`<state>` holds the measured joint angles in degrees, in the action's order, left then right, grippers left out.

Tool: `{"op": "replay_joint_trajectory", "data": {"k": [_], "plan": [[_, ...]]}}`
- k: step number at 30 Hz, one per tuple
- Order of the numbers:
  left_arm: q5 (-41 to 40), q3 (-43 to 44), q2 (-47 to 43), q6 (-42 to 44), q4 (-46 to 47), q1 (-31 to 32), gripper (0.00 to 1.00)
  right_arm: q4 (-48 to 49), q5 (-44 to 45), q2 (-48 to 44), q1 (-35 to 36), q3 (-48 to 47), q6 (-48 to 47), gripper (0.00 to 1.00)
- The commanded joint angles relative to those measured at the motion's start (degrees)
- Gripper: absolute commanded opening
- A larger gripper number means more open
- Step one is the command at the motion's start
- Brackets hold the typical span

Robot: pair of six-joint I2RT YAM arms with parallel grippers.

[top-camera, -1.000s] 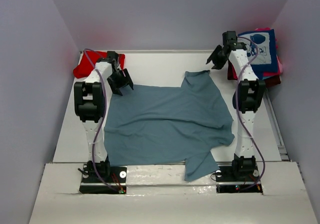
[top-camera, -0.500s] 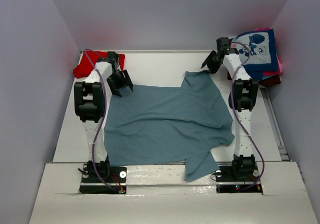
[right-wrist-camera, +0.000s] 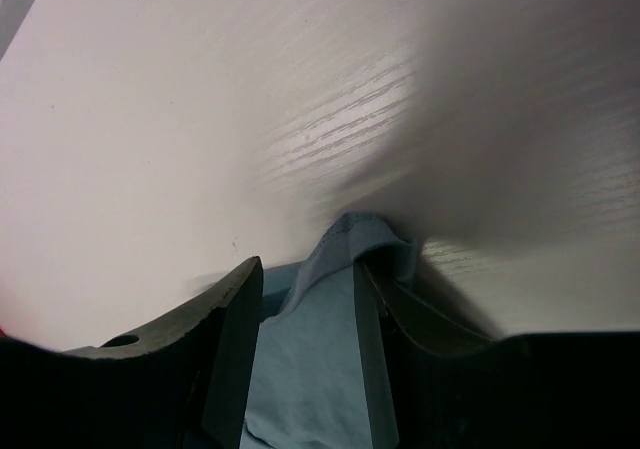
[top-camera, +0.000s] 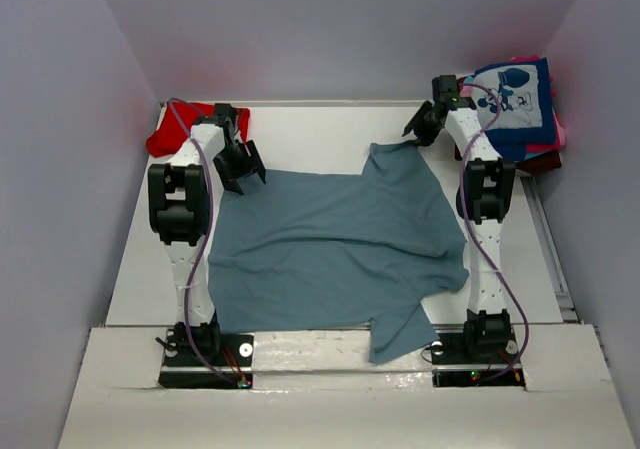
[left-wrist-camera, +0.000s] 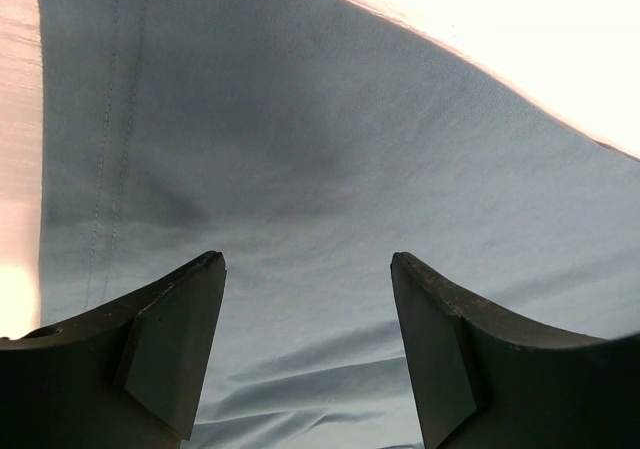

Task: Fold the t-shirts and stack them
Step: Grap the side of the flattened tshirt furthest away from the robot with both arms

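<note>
The dusty grey-blue cotton t-shirt (top-camera: pixel 335 244) lies spread flat on the white counter (top-camera: pixel 310 129). Its long axis runs left to right, with the hem leftward and one sleeve draped over the near edge. The left gripper (left-wrist-camera: pixel 305 259) hangs wide-spread above the far-left hem corner. The right gripper (right-wrist-camera: pixel 305 264), jaws half-spread, straddles the far-right sleeve tip. A crumpled red t-shirt (top-camera: pixel 172 134) lies far left, and a navy mouse-print t-shirt (top-camera: pixel 520 94) tops the far-right pile.

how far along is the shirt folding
Early. Done: the grey-blue tee lies spread flat, with no fold in it. In hand: the right claw straddles its far right corner, jaws apart; the left claw hovers open over the far left corner. Left: all its folds, stacking it, and the red tee. Whether the far-right pile is folded I cannot tell.
</note>
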<state>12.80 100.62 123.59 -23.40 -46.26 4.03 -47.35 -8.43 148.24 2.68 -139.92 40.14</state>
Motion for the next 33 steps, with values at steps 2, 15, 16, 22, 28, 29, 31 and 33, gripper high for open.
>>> {"op": "replay_joint_trajectory", "data": {"k": [2,15,16,22,28,29,31,33], "plan": [[-0.49,2.3,-0.98,1.07,-2.08,-0.17,0.78,1.03,1.04,1.43,-0.13,-2.03,0.03,0.46],[0.3,2.57,-0.63,0.81,-1.64,-0.17,0.78,0.16,-0.79,0.99,-0.13,-2.29,-2.17,0.17],[0.39,2.3,-0.81,0.9,-1.47,-0.17,0.78,0.24,-1.32,0.91,-0.13,-2.29,-2.43,0.16],[-1.45,1.77,-0.98,0.11,-0.33,-1.3,0.78,0.07,-6.25,-1.37,-0.13,-2.38,-5.33,0.14],[-8.65,8.0,2.43,-0.25,-2.51,-1.92,0.79,-0.28,-6.34,-6.12,-0.13,2.02,-7.18,0.14],[-9.97,9.49,3.23,-0.33,-3.48,-2.62,0.79,-0.63,-6.43,-6.21,-0.13,2.1,-7.44,0.14],[-11.91,13.98,5.59,-0.42,-5.15,-3.15,0.79,-1.77,-6.6,-6.56,-0.13,2.1,-7.97,0.13],[-12.27,18.7,7.53,0.02,-6.21,-3.77,0.79,-2.13,-6.69,-6.91,-0.13,2.37,-8.41,0.13]]}}
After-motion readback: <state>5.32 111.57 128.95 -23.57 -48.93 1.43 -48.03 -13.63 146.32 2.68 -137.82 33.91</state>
